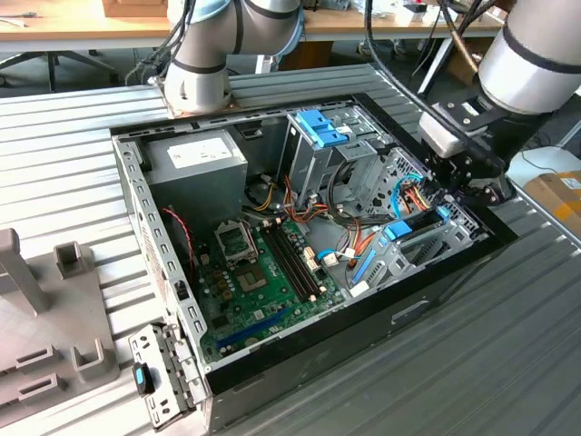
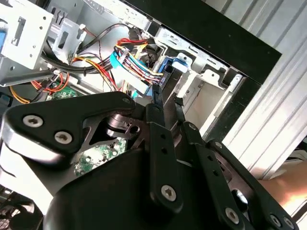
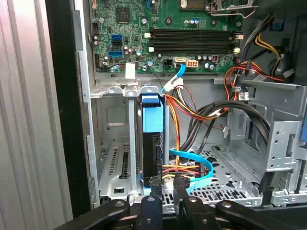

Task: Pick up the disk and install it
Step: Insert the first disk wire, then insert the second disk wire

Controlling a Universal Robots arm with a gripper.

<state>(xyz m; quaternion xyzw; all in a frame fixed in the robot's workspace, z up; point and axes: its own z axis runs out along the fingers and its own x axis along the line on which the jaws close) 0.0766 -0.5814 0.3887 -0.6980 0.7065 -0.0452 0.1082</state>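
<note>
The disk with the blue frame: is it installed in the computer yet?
Pickup looks done: the disk already stands on edge in a slot of the metal bay. Not in hand: the gripper sits right at the disk's end. Whether the disk is pushed fully home cannot be told.

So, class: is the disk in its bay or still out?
In. The disk stands on edge between the metal bay walls, and the gripper is at its end.

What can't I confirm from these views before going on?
- Disk seating depth: in the first wrist view it stands edge-on in the drive bay, its lower end behind the gripper.
- Disk contact: the second wrist view shows fingers from behind.
- Disk in the exterior view: in sight, but not its seating depth.
</note>
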